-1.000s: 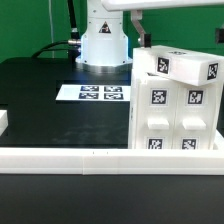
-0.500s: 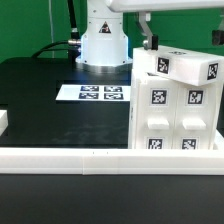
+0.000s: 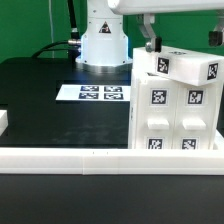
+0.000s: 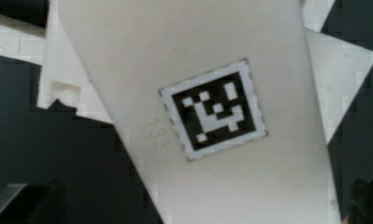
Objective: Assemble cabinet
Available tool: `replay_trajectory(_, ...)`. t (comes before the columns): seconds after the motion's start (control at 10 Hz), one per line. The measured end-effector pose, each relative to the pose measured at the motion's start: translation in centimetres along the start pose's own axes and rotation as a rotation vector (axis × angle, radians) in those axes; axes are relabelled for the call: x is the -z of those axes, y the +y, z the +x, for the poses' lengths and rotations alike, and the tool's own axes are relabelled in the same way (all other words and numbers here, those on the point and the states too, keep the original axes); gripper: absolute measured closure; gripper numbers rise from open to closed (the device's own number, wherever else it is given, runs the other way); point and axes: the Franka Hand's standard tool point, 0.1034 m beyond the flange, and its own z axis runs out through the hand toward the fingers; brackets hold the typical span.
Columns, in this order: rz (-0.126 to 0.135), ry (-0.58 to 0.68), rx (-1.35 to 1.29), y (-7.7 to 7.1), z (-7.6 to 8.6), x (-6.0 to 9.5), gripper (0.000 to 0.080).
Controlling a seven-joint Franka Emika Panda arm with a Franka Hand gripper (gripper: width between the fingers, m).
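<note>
The cabinet (image 3: 175, 105) is a large white box with black-and-white marker tags, standing on the black table at the exterior view's right. A smaller white tagged panel (image 3: 185, 67) lies tilted on its top. My gripper (image 3: 151, 44) hangs just above the tilted panel. In the wrist view the white panel (image 4: 201, 110) with one tag fills the picture and runs between my dark fingertips (image 4: 9, 205), which show only at the edges. The jaws stand wide apart, with a dark gap beside the panel. My gripper (image 4: 192, 205) is open.
The marker board (image 3: 100, 93) lies flat on the table to the left of the cabinet in the exterior view, in front of the arm's white base (image 3: 103, 40). A long low white L-shaped rail (image 3: 90, 158) runs along the front edge and turns back at the exterior view's right.
My gripper has turned but otherwise barely moved. The cabinet and its panel have not moved.
</note>
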Motion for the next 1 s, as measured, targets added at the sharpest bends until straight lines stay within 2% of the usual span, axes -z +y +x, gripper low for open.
replay_trajectory(0.3, 0.0, 0.0, -0.021, -0.3, 0.0, -0.3, 0.0002)
replay_trajectory(0.7, -0.009, 0.013, -0.03, -0.8, -0.5, -1.5, 0.0002)
replay_trajectory(1.0, -0.009, 0.011, -0.034, -0.7, -0.6, -1.7, 0.0002)
